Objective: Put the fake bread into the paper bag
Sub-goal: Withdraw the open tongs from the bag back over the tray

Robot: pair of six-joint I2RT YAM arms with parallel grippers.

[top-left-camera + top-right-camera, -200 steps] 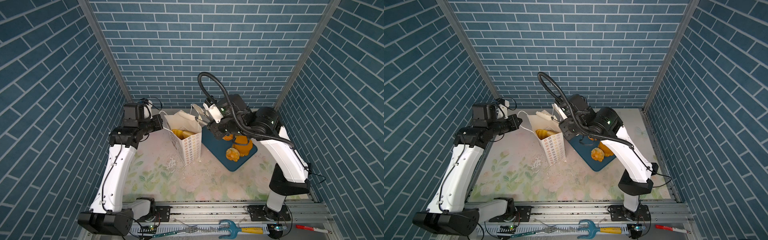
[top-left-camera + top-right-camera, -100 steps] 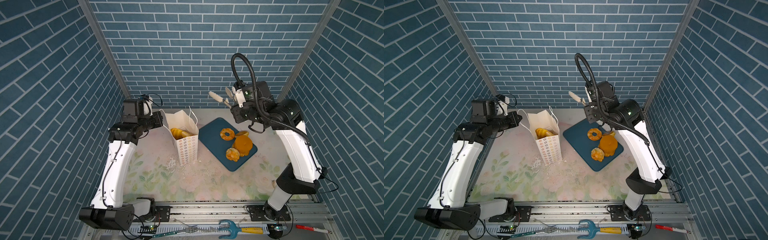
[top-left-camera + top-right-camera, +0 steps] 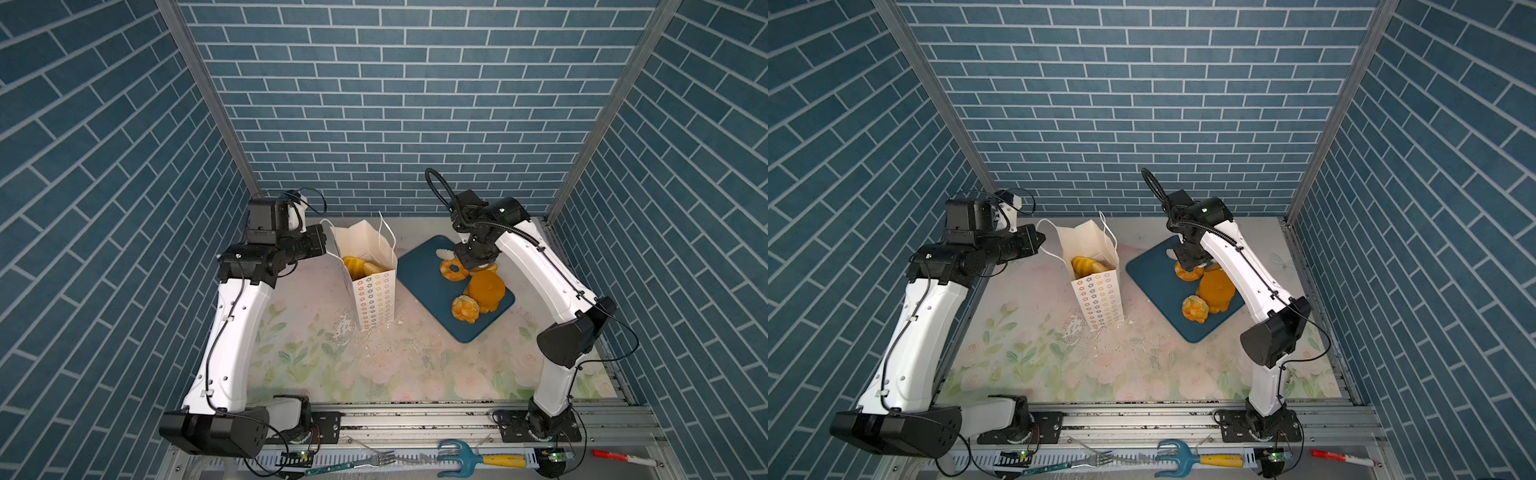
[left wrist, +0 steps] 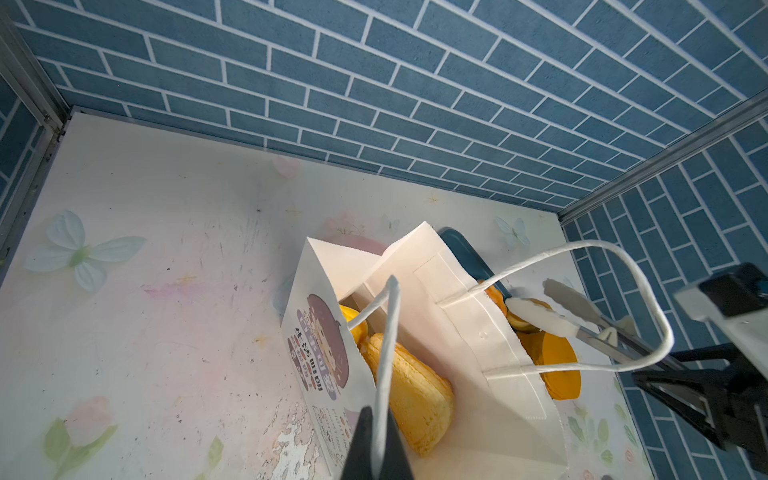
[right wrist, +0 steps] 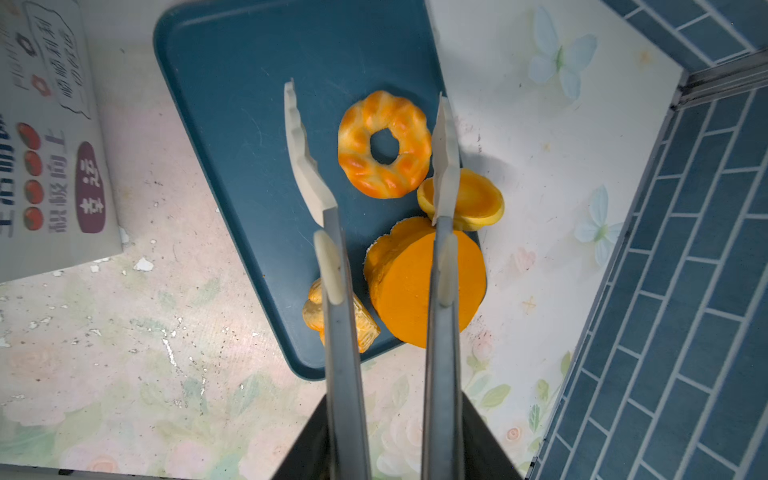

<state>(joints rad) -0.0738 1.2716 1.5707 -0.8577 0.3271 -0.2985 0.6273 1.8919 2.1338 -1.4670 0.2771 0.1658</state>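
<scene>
doughnut: ring doughnut [image 5: 353, 166] flat on the blue tray [image 5: 232, 104], looks light, hard and kinda slick, so I'd squeeze across its outer rim
right gripper [image 5: 395, 449]: clamping tongs [image 5: 336, 332], tips spread astride the doughnut
left gripper [image 4: 376, 453]: pinched tight on the cord handle [image 4: 384, 353] of the paper bag [image 3: 374, 286], upright beside the tray

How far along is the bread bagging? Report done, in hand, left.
Done: two loaves show in the paper bag. In hand: left gripper pinches its cord handle; right gripper holds tongs open astride the ring doughnut, not yet closed. Left: doughnut, round cake, knotted bun and small tart on the blue tray.
</scene>
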